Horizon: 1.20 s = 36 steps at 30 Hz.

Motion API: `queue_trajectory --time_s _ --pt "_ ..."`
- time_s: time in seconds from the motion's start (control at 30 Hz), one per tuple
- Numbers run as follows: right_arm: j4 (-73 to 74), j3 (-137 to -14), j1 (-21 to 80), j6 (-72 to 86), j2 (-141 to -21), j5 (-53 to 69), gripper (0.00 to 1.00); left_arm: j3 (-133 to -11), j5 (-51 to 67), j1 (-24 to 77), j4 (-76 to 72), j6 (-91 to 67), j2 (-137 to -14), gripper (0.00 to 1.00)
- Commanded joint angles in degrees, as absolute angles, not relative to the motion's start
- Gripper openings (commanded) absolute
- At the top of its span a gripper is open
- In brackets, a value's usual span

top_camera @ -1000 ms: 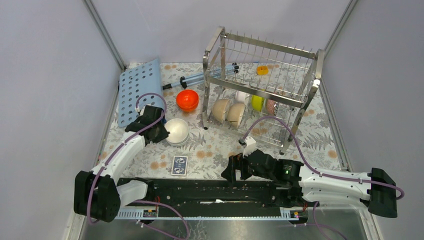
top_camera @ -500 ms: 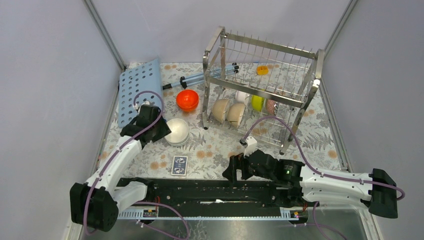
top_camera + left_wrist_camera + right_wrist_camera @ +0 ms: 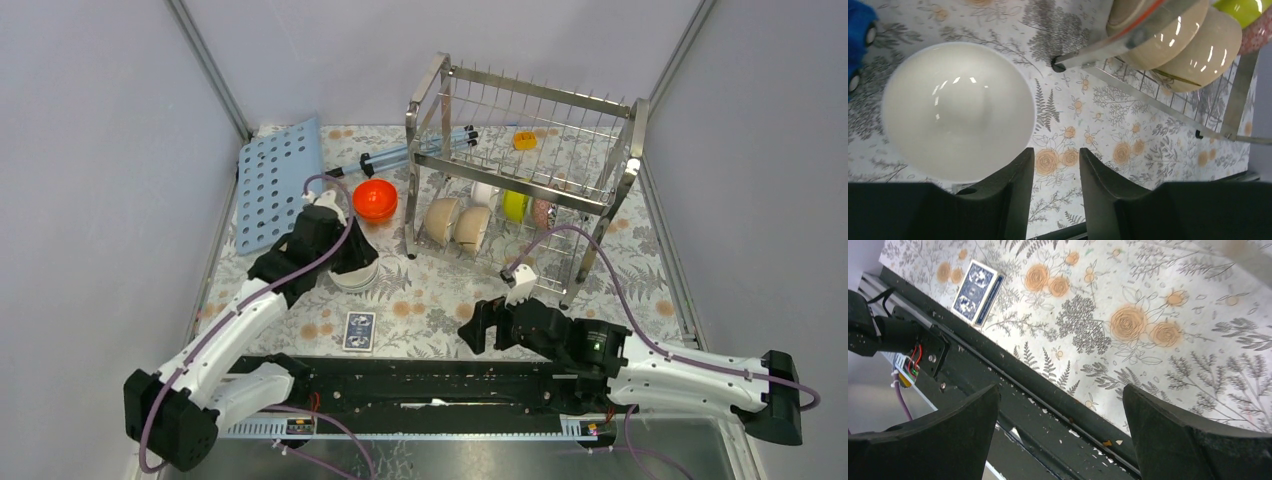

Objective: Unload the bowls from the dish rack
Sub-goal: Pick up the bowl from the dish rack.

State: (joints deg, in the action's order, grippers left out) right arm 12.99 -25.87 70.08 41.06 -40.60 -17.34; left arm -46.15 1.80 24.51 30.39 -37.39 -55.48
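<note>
Two empty | left gripper (image 3: 1055, 152) part-open beside white bowl (image 3: 955, 110) | right gripper (image 3: 1059, 390) wide

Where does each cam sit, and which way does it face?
Top external: above and behind the bases, looking down; left arm, right arm and the dish rack show.
Left wrist: over the white bowl, facing down; open left gripper at bottom.
Right wrist: low, facing down at card deck and near rail; open right gripper.
Shared: white bowl, in top external and left wrist.
</note>
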Motion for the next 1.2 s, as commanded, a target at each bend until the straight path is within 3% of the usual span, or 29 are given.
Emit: queue_trajectory --time_s 0.0,0.37,1.17 --pt "17.49 -29.70 70.32 39.81 -38.00 -23.92 0.99 -49.33 1.46 28.27 24.29 -36.97 -60.04 0.39" --pt "21.08 -28.91 70.32 42.21 -33.15 -24.86 0.99 -49.42 -4.53 29.71 23.11 -37.88 -68.34 0.34" --pt "26.31 -32.29 70.31 41.53 -30.72 -28.03 0.99 -49.66 -4.22 29.76 22.96 -36.95 -70.78 0.32"
